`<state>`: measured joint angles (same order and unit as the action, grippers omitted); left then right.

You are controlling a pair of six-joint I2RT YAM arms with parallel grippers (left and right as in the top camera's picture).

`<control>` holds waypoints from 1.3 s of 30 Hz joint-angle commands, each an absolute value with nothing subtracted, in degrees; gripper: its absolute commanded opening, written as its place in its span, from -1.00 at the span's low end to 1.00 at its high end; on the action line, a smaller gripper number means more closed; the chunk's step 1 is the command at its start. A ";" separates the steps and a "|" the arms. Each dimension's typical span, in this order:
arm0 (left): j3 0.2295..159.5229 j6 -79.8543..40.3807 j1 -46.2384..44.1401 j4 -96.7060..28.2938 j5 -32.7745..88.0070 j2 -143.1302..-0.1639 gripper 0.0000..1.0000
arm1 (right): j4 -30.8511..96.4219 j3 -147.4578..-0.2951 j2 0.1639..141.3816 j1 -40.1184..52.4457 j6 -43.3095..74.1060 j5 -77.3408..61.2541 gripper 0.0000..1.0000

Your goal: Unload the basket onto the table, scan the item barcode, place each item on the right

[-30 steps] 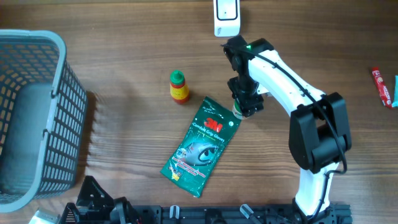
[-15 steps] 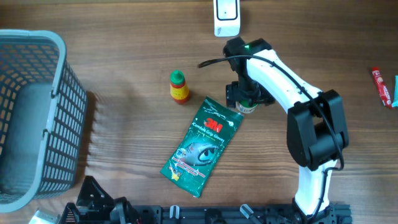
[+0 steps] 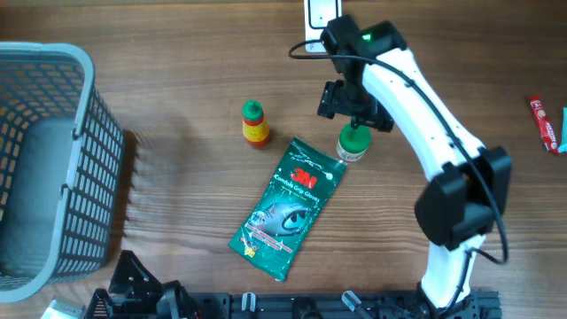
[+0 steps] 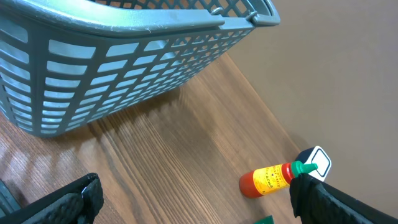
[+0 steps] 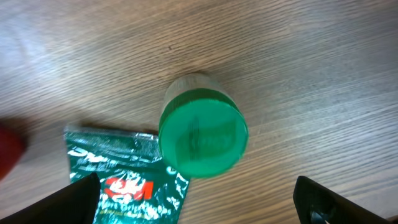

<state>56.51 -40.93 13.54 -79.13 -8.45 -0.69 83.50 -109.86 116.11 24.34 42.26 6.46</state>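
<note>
Green-capped jar (image 3: pixel 353 143) is taken as the item to be scanned, and it is found standing upright on the wooden table (image 3: pixel 177 177), free of any grip. Nearest the robot's base, the left gripper (image 4: pixel 199 208) is seen with its jaws spread wide and nothing between them, pointed toward the grey basket (image 3: pixel 53 55) and the sauce bottle (image 3: pixel 255 122). Further out, a 3M glove packet (image 3: pixel 288 199) lies flat, and its upper corner is met by the jar. Directly over the jar the right gripper (image 3: pixel 356 108) is held with its jaws fully apart, so nothing is carried. At the far edge, a white device, judged to be the scanner (image 3: pixel 312 11), is partly hidden by the right arm. No barcode can be made out on the jar. Whether a scan has been made cannot be told. As things lie, the jar would need to be grasped, raised and its label turned toward the scanner.
</note>
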 commanded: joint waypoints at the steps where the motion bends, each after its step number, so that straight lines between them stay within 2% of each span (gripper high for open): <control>1: 56.51 -40.99 13.34 -78.91 -8.36 -0.30 1.00 | 81.58 -110.52 104.75 24.38 39.97 6.13 1.00; 6: 56.51 -40.99 13.34 -78.91 -8.38 -0.30 1.00 | 80.64 -110.30 91.90 24.36 29.50 7.09 0.99; 10: 56.51 -40.99 13.34 -78.91 -8.36 -0.30 1.00 | 80.05 -103.90 87.66 24.36 30.30 7.29 0.99; 13: 56.51 -40.99 13.32 -78.91 -8.36 -0.30 1.00 | 70.35 -91.05 83.83 24.36 29.89 2.90 0.99; 14: 56.51 -40.99 13.34 -78.91 -8.36 -0.30 1.00 | 63.00 -84.60 82.54 24.36 30.02 -0.16 1.00; 16: 56.51 -40.99 13.34 -78.91 -8.36 -0.30 1.00 | 55.79 -78.76 82.87 24.36 34.30 -1.93 1.00; 18: 56.51 -40.99 13.34 -78.91 -8.36 -0.30 1.00 | 54.04 -77.43 84.68 24.36 39.59 1.15 1.00; 26: 56.51 -40.99 13.34 -78.91 -8.36 -0.30 1.00 | 43.40 -77.45 89.06 24.36 39.29 -8.88 0.99; 35: 56.51 -40.99 13.34 -78.91 -8.36 -0.30 1.00 | 42.52 -80.34 92.75 24.10 41.15 -7.84 0.99; 39: 56.51 -40.99 13.32 -78.91 -8.36 -0.30 1.00 | 45.84 -80.42 97.06 24.10 41.08 -7.25 0.99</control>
<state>56.51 -40.93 13.54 -79.11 -8.45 -0.69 44.64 -79.20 93.73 24.34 40.56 -7.49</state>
